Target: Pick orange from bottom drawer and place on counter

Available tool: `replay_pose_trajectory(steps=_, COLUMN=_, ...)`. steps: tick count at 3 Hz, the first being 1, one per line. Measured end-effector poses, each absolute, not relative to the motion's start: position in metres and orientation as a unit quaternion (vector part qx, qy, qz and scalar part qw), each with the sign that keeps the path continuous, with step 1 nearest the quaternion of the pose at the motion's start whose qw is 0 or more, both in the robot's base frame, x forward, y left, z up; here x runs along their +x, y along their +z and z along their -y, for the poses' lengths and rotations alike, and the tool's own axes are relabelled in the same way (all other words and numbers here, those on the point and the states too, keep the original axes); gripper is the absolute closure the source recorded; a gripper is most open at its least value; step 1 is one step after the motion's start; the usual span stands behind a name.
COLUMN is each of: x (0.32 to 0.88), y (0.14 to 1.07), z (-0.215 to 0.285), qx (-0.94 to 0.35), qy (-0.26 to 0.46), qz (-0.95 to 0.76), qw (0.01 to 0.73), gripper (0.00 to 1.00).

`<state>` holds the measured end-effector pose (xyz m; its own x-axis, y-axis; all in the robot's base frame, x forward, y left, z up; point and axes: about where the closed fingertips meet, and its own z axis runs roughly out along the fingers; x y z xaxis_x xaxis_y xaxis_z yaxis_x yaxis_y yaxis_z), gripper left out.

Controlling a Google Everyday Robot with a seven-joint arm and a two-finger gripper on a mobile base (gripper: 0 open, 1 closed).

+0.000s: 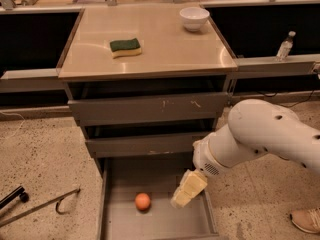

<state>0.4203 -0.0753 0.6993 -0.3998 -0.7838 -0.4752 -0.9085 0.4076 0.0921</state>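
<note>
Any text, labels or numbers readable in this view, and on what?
None readable.
The label on the bottle is too blurred to read.
The gripper, over the bottom drawer right of the orange, shows no lettering; nor do the sponge, bowl or counter.

the gripper [186,193] hangs over the right part of the bottom drawer [165,225], above its flat grey floor. the orange [142,201] lies on that floor, near the gripper on its left in the view, not touching it. well above and beyond the gripper is the beige counter [165,51]. it carries a green-and-yellow sponge [125,47] up-left of the gripper and a white bowl [194,18] almost straight beyond it.
</note>
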Motion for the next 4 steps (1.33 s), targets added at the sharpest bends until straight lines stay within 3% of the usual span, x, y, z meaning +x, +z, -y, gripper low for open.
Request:
replay_pose_trajectory(steps=1, x=0.414, y=0.697, z=0.072, qx=-0.516, qy=0.159, qz=-0.820, qw=0.190, gripper=0.00)
replay_pose_trajectory(steps=2, x=0.401, y=0.656, z=0.044, qx=-0.515, qy=0.193, qz=-0.810, qw=0.202, gripper=0.00)
replay_pose_trajectory(steps=4, x=0.423, y=0.517, z=-0.025, qx=-0.472, qy=0.266, qz=-0.810, qw=0.223, gripper=0.00)
